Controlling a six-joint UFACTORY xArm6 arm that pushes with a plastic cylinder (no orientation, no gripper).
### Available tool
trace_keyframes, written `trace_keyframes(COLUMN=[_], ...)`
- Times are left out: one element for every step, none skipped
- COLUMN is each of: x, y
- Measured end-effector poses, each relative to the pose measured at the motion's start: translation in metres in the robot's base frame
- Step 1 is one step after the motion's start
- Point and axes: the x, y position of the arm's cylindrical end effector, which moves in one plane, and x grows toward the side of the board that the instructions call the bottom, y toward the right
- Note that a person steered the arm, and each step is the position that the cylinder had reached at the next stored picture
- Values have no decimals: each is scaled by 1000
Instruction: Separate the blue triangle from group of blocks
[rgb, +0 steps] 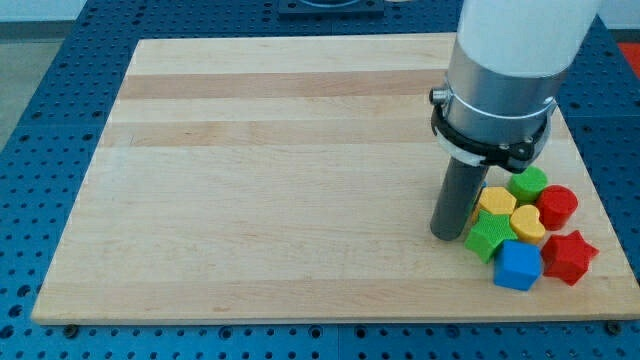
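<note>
My tip (447, 237) rests on the wooden board (270, 170) at the left edge of a tight group of blocks at the view's lower right. It is just left of the green star (487, 237) and the yellow hexagon (496, 201), close to or touching them. The blue block (518, 266) lies at the bottom of the group, below and to the right of my tip; its shape looks blocky from here. It touches the green star and the yellow heart (529, 224).
A green block (527, 183) and a red block (558, 206) form the top right of the group. A red star (570, 257) lies right of the blue block, near the board's right edge. The arm's wide grey body (500, 80) hangs above.
</note>
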Motion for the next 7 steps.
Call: trace_keyframes(x=[-8,-31,-53,-55,-54,-49,-49], y=[0,0,3,10,13,17,23])
